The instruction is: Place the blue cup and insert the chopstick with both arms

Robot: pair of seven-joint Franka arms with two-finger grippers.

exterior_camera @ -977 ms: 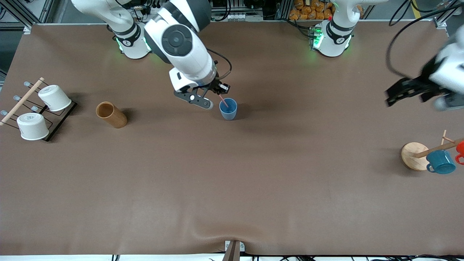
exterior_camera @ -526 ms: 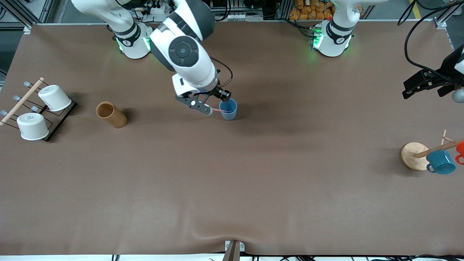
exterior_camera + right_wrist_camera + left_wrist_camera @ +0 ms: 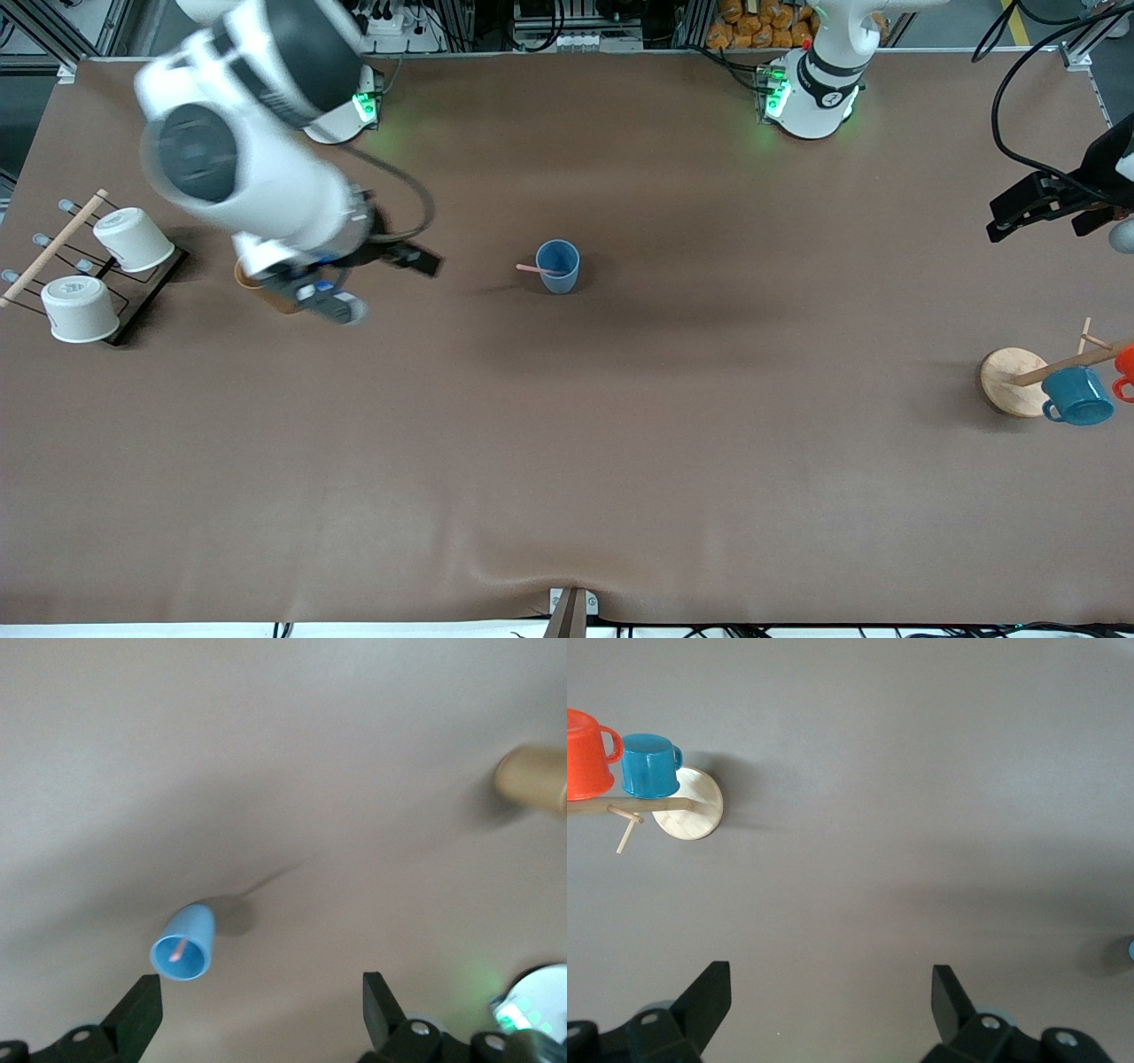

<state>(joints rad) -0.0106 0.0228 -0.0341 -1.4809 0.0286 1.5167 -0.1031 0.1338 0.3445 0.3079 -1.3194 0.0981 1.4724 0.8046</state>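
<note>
The blue cup (image 3: 558, 266) stands upright near the table's middle, with the pale pink chopstick (image 3: 534, 268) in it, leaning out over the rim toward the right arm's end. In the right wrist view the cup (image 3: 183, 943) shows the chopstick's tip (image 3: 178, 949) inside. My right gripper (image 3: 381, 283) is open and empty in the air, over the table between the blue cup and a brown cup; its jaws (image 3: 261, 1010) stand wide apart. My left gripper (image 3: 1035, 221) is open and empty, held high at the left arm's end of the table, and it waits (image 3: 830, 1010).
A brown cylindrical cup (image 3: 264, 295) stands under the right arm (image 3: 532, 780). A rack with two white cups (image 3: 133, 239) is at the right arm's end. A wooden mug stand (image 3: 1010, 381) with a teal mug (image 3: 1076, 396) and a red mug (image 3: 1125, 363) is at the left arm's end (image 3: 691, 804).
My right gripper has let go of the chopstick, which stays in the blue cup, and has swung away toward the brown cup. The left gripper has drawn back toward the table's end.
</note>
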